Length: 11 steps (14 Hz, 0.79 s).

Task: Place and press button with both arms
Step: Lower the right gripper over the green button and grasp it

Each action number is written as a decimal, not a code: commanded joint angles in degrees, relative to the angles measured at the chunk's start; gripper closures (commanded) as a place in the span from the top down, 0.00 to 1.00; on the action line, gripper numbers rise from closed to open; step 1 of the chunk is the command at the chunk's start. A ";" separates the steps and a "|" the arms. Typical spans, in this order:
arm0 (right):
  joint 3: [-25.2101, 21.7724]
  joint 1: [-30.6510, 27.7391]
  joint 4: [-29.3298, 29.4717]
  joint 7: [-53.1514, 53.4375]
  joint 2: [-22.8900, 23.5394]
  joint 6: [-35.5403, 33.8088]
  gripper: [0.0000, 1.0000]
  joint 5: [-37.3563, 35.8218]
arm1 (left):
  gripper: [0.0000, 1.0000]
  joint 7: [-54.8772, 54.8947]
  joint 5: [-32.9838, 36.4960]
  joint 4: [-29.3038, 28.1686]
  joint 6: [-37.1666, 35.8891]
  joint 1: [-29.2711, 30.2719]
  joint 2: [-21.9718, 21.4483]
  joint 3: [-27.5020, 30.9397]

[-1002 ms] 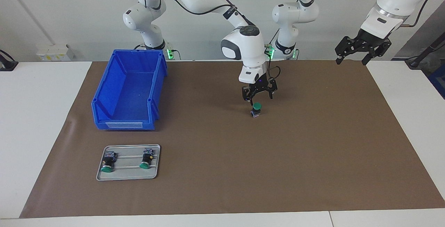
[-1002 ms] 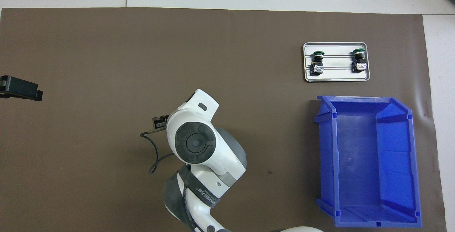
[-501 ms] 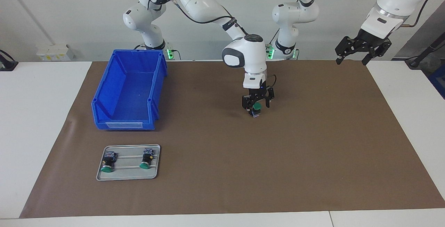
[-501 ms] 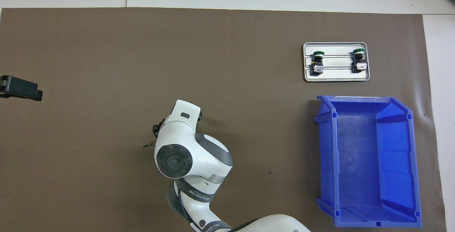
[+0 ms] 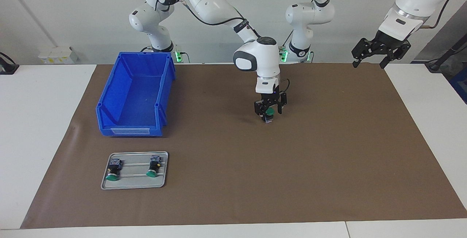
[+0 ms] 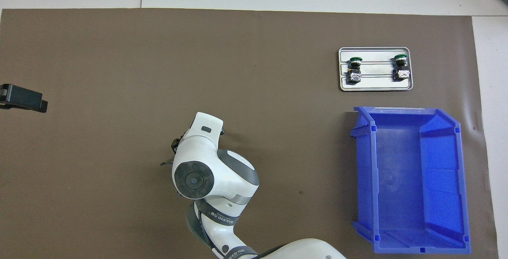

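Observation:
A green-capped button (image 5: pixel 269 113) stands upright on the brown mat, about midway between the two arms' ends of the table. My right gripper (image 5: pixel 269 111) is low around it, the cap showing between its black claws; whether it grips the button cannot be told. In the overhead view the right arm's white wrist (image 6: pixel 198 148) hides the button. My left gripper (image 5: pixel 379 53) hangs open and holds nothing, high over the mat's edge at the left arm's end, where that arm waits; its black tip (image 6: pixel 24 98) shows at the overhead view's edge.
A grey tray (image 5: pixel 134 184) (image 6: pixel 375 88) holds two more green buttons (image 5: pixel 114 170) (image 5: pixel 153 168) lying on their sides, at the right arm's end. A blue open bin (image 5: pixel 131 130) (image 6: pixel 363 171) stands beside the tray, nearer to the robots.
The right gripper has come down from just above the button to around it, and its wrist has swung nearer upright. The left arm and the tray's buttons have stayed put.

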 commanded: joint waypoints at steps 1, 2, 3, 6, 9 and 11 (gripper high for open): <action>0.32 -0.67 0.74 -1.06 0.23 -0.10 0.57 -0.99 | 1.00 0.15 0.69 -1.13 -0.47 0.61 -1.06 -0.44; 0.32 -0.67 0.66 -1.06 0.23 -0.19 0.52 -0.90 | 1.00 0.15 0.69 -1.13 -0.47 0.61 -1.06 -0.44; 0.32 -0.59 0.66 -1.06 0.23 -0.28 0.40 -0.90 | 1.00 0.15 0.69 -1.13 -0.47 0.61 -1.06 -0.44; 0.32 -0.50 0.83 -1.06 0.06 -1.15 0.00 -0.90 | 1.00 0.15 0.69 -1.13 -0.47 0.61 -1.06 -0.44; 0.41 -0.50 1.18 -1.06 0.15 -1.15 0.00 -0.90 | 1.00 0.15 0.69 -1.13 -0.47 0.61 -1.06 -0.44; 0.32 -0.41 2.23 -0.97 0.23 -2.55 0.00 -0.99 | 1.00 0.15 0.69 -1.13 -0.47 0.61 -1.06 -0.44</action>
